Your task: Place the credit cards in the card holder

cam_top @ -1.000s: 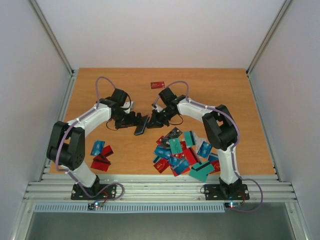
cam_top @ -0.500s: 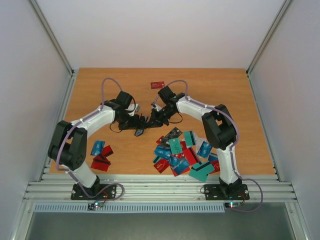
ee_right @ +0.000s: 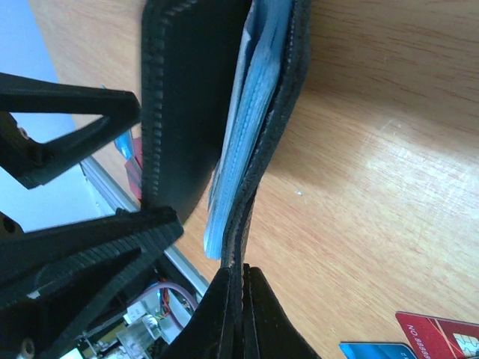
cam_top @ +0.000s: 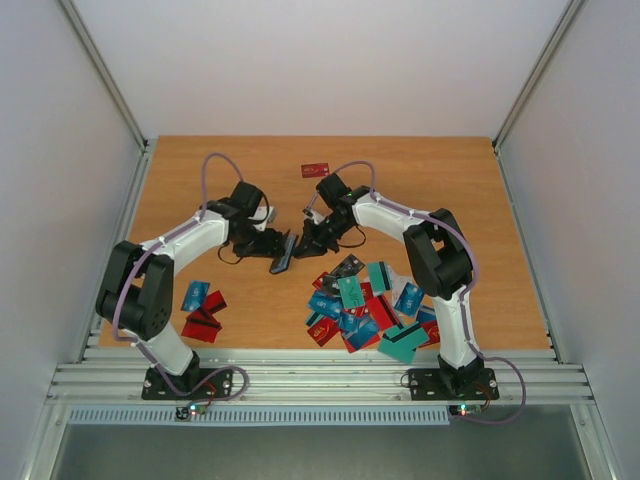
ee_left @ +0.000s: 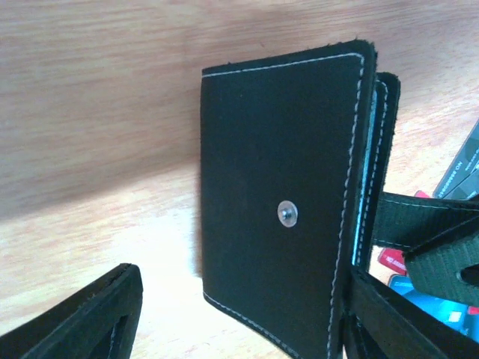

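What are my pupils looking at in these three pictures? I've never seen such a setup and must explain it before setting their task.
These are two robot arms bolted at the near edge of a wooden table. The wide picture comes from a fixed camera above and behind them; each close-up comes from a camera on one wrist. Each arm ends in a two-finger end effector. The right end effector is shut on one flap of a black card holder. The left end effector is open, its fingers either side of the holder. Inside it sit light blue plastic sleeves. On the table lie a large pile of credit cards by the right arm, a small group by the left arm, and one red card farther back.
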You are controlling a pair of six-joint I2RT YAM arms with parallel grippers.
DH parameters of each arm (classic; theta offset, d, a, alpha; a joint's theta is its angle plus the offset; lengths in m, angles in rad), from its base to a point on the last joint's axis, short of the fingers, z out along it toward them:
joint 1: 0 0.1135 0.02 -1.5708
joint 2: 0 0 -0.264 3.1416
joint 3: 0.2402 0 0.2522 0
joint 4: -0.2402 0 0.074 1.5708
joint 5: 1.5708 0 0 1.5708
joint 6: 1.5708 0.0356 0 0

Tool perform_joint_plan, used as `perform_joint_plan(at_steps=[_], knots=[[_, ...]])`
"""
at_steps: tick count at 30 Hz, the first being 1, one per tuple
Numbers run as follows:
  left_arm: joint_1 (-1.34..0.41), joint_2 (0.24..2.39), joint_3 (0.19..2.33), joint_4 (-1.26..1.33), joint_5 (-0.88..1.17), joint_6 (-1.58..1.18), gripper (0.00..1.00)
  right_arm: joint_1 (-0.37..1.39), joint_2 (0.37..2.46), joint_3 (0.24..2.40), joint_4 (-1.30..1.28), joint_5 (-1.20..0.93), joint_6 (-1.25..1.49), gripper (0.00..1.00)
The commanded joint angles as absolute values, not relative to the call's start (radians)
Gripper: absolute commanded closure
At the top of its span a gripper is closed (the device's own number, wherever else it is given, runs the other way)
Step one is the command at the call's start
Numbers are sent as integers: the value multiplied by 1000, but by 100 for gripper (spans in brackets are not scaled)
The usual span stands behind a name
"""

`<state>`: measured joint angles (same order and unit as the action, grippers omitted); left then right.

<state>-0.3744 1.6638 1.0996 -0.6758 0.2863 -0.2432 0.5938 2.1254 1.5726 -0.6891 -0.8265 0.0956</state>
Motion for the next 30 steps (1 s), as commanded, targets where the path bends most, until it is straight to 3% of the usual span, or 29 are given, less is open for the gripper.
perform_joint_plan(at_steps=[1,8,10,14,15,18,30], knots=[[-356,1654,1093,-633,251,-218,32,599,2118,1557,-708,-822,76,99],[-349,1654,1067,-623,217,-215,53,599,2121,1543,-716,-807,63,99],[-347,1655,1058,-618,217,-216,64,600,2124,1539,-715,-801,59,99],[-345,1657,1045,-604,247,-230,96,597,2141,1562,-745,-772,39,99],[-345,1658,1045,-602,256,-238,99,596,2146,1570,-756,-761,33,99],[-344,1657,1041,-596,281,-282,100,586,2152,1594,-800,-721,17,96],[-342,1620,994,-562,334,-417,100,542,2046,1585,-894,-654,-57,71]])
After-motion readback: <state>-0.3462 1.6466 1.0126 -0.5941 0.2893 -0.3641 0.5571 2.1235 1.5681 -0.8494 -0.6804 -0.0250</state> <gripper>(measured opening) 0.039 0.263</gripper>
